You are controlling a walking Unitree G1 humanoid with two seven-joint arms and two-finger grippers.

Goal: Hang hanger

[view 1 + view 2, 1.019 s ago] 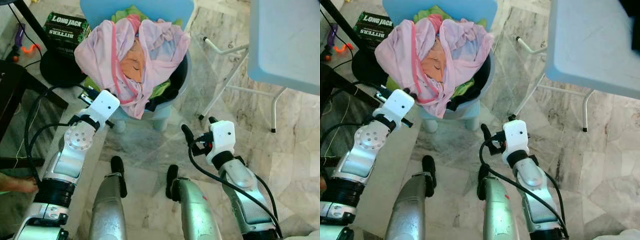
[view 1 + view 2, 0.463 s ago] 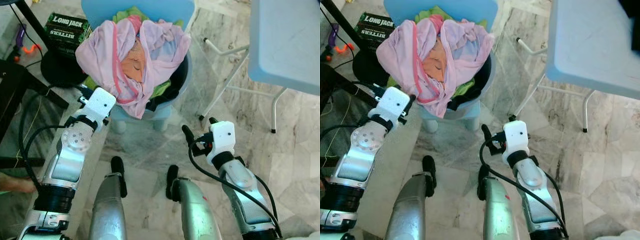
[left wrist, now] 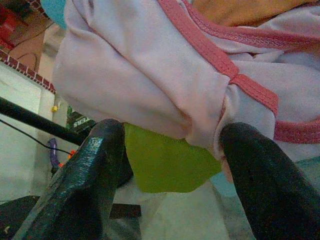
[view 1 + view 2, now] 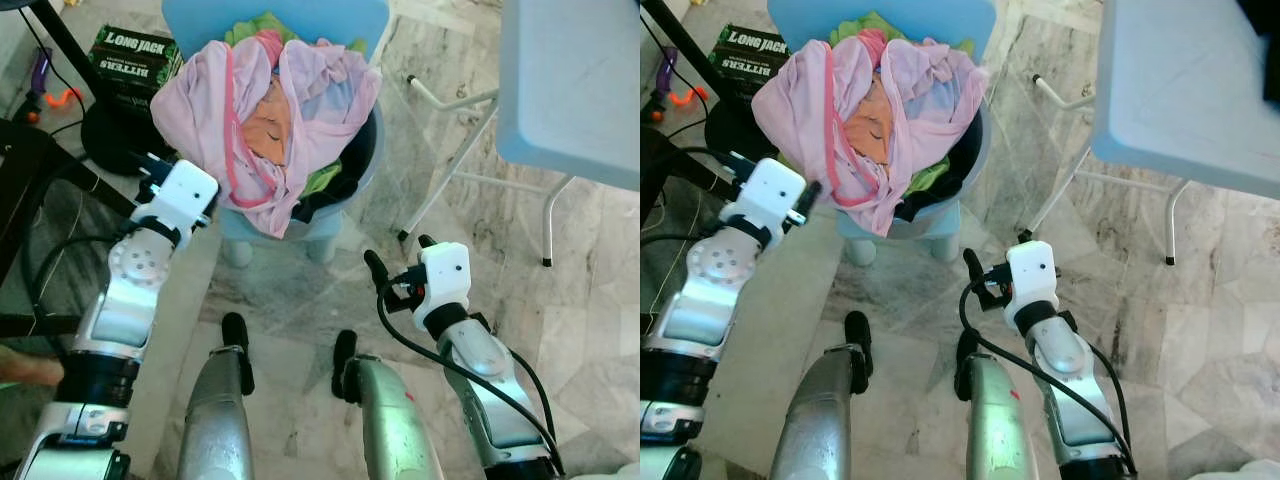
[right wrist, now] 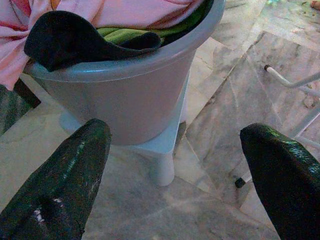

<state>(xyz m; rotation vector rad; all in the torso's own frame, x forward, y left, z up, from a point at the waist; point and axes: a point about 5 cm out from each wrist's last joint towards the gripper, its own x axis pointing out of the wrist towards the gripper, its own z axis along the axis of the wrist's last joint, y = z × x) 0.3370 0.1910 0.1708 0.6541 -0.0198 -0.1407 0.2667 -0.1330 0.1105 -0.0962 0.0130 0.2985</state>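
My left gripper (image 3: 170, 185), fingers apart, sits against the pink garment (image 4: 205, 100) heaped in the grey basket (image 5: 125, 95), upper centre. My right gripper (image 5: 175, 175) hovers lower centre, also spread.

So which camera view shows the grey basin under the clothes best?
The right wrist view: the grey basin shows its rim, its wall and the pale stool beneath. In both eye views the pink garment covers most of it, leaving one side of the rim. In the left wrist view cloth hides it.
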